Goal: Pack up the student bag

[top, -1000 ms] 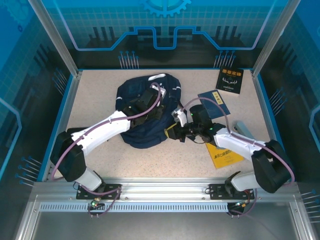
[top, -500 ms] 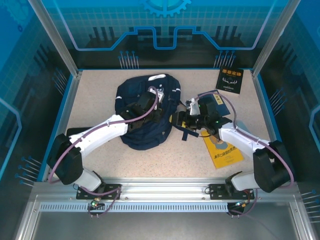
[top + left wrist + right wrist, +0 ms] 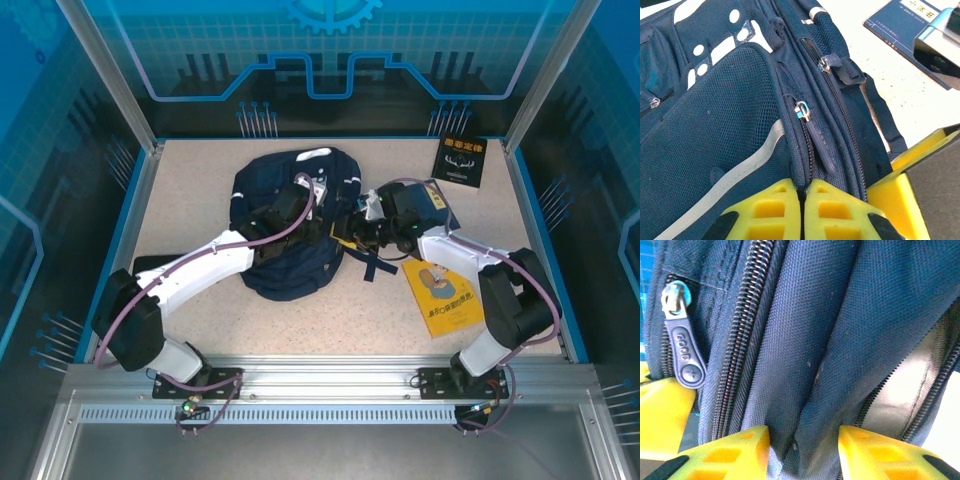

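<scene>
Speckled tabletop [image 3: 190, 200] | student bag [image 3: 290, 275] lying centre-left | left gripper [image 3: 803, 192] pinched shut on its zipper seam [image 3: 807, 145] | right gripper [image 3: 804, 436] closing on a fabric fold [image 3: 805, 365] | technique: draw both pinches apart evenly, widening the mouth without dragging the bag.

Bag: one bag [image 3: 285, 270].
Books: three. One black book [image 3: 461, 162], one blue book [image 3: 895, 27], one yellow book [image 3: 445, 300].
Arms: two. One left arm [image 3: 215, 255], one right arm [image 3: 455, 252].
Pincers: two. One left pincer [image 3: 802, 192], one right pincer [image 3: 805, 437].
Fingers [image 3: 775, 205]: two yellow ones on each pincer.
Zip pulls [image 3: 802, 110]: three in the left wrist view, one in the right wrist view.
Tabletop: one tabletop [image 3: 200, 180].
</scene>
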Action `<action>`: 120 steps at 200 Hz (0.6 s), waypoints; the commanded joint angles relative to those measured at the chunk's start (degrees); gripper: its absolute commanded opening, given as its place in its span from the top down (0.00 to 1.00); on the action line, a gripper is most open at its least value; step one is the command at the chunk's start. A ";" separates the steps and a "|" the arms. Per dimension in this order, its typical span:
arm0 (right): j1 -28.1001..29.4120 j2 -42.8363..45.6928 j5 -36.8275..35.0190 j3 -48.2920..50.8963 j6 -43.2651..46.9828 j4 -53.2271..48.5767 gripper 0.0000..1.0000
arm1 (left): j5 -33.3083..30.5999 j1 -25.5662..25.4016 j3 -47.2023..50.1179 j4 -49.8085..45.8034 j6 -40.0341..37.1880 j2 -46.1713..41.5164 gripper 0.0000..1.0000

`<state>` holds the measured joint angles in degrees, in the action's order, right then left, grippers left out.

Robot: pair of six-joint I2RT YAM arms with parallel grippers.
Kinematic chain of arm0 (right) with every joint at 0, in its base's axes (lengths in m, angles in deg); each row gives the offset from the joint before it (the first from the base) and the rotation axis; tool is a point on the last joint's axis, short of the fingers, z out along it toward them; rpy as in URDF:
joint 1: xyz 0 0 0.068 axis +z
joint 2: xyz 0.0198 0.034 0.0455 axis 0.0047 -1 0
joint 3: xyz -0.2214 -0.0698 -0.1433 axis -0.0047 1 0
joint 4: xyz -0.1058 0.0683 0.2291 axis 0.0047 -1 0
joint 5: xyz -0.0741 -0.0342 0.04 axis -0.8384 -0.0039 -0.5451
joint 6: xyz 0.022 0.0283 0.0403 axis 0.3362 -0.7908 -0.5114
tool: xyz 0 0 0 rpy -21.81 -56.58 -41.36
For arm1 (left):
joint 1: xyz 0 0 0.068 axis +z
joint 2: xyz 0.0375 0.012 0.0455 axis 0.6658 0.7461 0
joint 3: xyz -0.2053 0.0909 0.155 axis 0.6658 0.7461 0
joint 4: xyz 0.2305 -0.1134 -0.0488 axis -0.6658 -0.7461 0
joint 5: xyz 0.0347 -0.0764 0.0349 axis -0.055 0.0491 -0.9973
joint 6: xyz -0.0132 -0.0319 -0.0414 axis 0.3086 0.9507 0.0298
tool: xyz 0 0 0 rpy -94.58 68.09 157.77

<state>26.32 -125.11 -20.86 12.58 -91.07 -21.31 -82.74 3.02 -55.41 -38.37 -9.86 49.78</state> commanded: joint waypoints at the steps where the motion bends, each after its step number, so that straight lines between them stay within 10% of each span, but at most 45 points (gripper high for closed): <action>1: 1.24 -1.22 2.78 -2.00 -0.87 1.38 0.70 | 0.74 0.34 0.07 5.16 1.61 -3.73 0.96; 22: 1.35 -1.17 3.06 -1.94 -1.66 3.30 0.87 | 0.08 0.44 -0.08 4.31 2.11 -4.25 0.91; 74: 2.38 -1.80 0.63 -4.59 -5.07 9.58 0.98 | -2.10 2.06 -2.24 -9.83 14.09 -10.59 0.36; 120: 4.40 -5.27 -2.38 -10.83 -6.59 11.25 1.00 | 6.26 1.87 4.11 -17.54 24.98 -18.78 0.31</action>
<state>29.56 -129.53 -21.60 6.68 -96.21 -16.39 -82.02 4.95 -55.02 -49.25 6.58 34.35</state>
